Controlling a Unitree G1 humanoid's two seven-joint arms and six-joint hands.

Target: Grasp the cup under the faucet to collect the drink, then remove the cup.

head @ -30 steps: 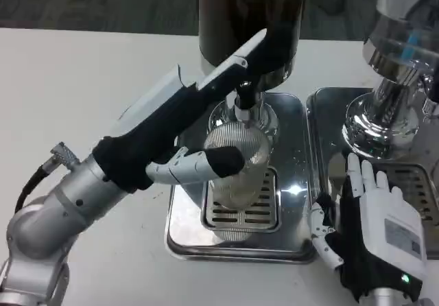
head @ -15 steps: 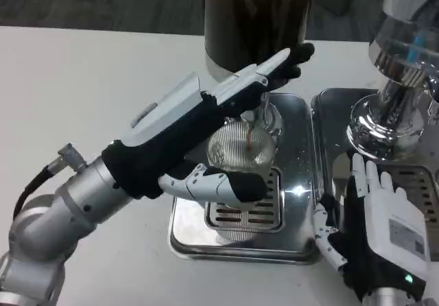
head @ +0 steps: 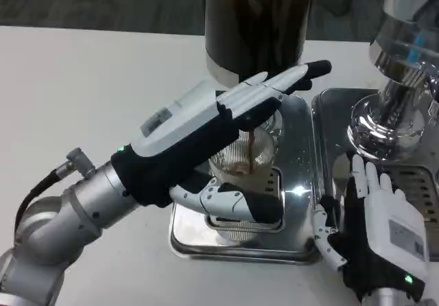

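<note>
A: What's on the far left?

B: The white desk, and the silver left forearm reaching in from the lower corner toward the middle.

A: And the left hand?

B: It lies over the cup. Its long fingers stretch out flat above the rim, pointing up and right, while the thumb is held out nearly straight. Whether the fingers actually clamp the cup or just hover over it, I cannot tell.

A: Where is the cup?

B: Upright on the slotted grate of the steel drip tray, under the dark dispenser. It's clear and ribbed, with a thin brown stream falling into it and a little brown liquid inside.

A: Further right?

B: A second drip tray just beside the first, carrying a shiny chrome dispenser base.

A: And the right hand?

B: Low near the corner, back facing up, fingers straight and slightly apart, holding nothing, lying over that second tray's front edge.
</note>
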